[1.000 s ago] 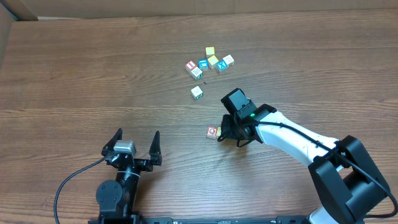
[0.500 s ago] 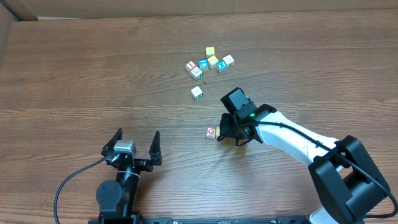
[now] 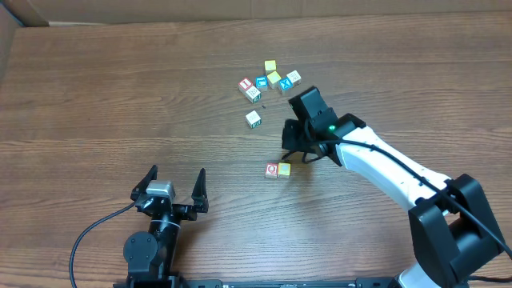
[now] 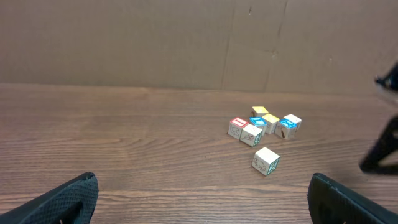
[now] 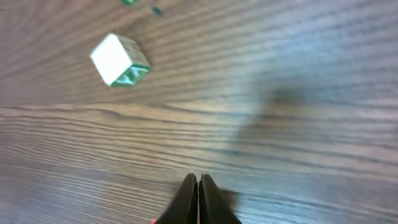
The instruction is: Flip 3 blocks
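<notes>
Small wooden alphabet blocks lie on the table. A white block with red print [image 3: 273, 170] lies beside a yellow-faced cube [image 3: 284, 169] near the middle. A lone whitish block [image 3: 254, 118] [image 4: 266, 160] [image 5: 118, 59] with green sides sits farther back. Beyond it, another whitish block [image 3: 254, 94] lies in a cluster. My right gripper [image 3: 289, 150] [image 5: 198, 181] is shut on nothing and hovers just behind the red-printed block, apart from it. My left gripper [image 3: 175, 183] [image 4: 205, 208] stands wide open and empty near the front edge.
The far cluster [image 3: 272, 78] [image 4: 264, 123] holds several cubes with red, blue and yellow faces. The right arm's dark body [image 4: 380, 149] shows at the right edge of the left wrist view. Cardboard walls [image 4: 186, 37] stand behind the table.
My right gripper has lifted and drawn back from the red-printed block and yellow cube, which now lie fully uncovered. The left arm has not moved.
</notes>
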